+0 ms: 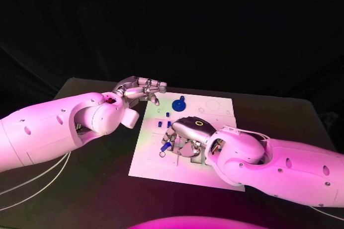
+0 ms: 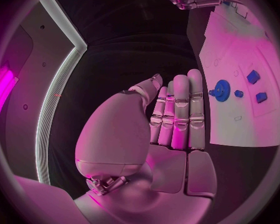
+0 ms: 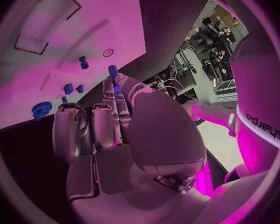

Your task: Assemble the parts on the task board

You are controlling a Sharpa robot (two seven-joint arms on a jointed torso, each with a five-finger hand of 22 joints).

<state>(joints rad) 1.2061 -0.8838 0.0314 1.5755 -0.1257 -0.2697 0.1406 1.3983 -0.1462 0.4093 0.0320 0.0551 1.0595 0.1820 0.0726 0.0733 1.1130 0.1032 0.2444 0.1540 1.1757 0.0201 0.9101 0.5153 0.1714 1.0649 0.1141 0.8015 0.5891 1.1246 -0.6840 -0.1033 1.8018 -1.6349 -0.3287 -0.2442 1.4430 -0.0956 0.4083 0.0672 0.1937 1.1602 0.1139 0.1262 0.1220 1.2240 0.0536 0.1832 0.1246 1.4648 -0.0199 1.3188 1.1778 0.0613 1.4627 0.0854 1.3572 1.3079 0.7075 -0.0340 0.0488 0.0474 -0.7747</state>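
While the right hand [image 1: 185,137] pinches a blue peg [image 1: 164,147] above the task board's [image 1: 222,102] left edge, the empty, straight-fingered left hand [image 1: 142,88] waits at its far-left corner.

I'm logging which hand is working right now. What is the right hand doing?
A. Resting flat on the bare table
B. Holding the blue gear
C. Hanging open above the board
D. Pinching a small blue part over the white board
D: the right hand pinches a small blue part in its fingertips above the task board, while the blue gear lies untouched farther up the board.
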